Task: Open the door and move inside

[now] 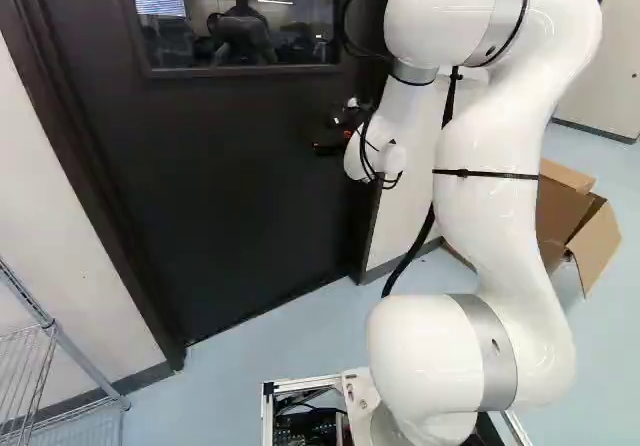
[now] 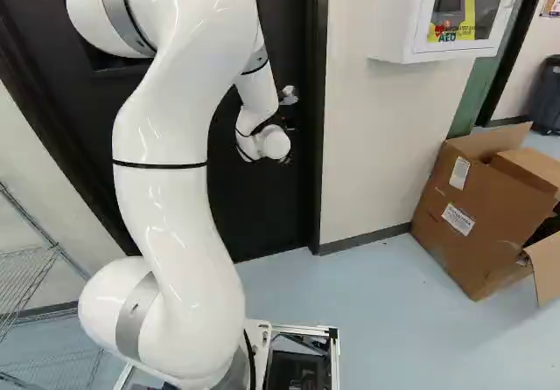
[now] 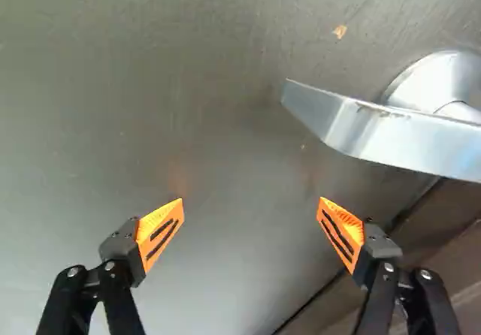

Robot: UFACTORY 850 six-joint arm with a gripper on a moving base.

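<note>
My gripper point(image 1: 336, 138) is close to the black door point(image 1: 230, 176), on the side of the door's silver lever handle point(image 2: 288, 95). From the wrist, the gripper point(image 3: 251, 200) stands wide open, with nothing between its orange pads. The lever point(image 3: 398, 136) lies ahead of and beside the fingers, nearer the right-hand one, its free end pointing in front of the gap. Neither finger appears to touch it. The door looks closed in its dark frame. In the left base view the lever is mostly hidden by the wrist.
A wire shelf point(image 1: 60, 346) stands left of the door. To the door's right are a wall point(image 2: 367, 145), a white wall cabinet point(image 2: 411, 23) and an open cardboard box point(image 2: 472, 206) on the floor. The dark door frame point(image 2: 318, 145) runs close beside the gripper.
</note>
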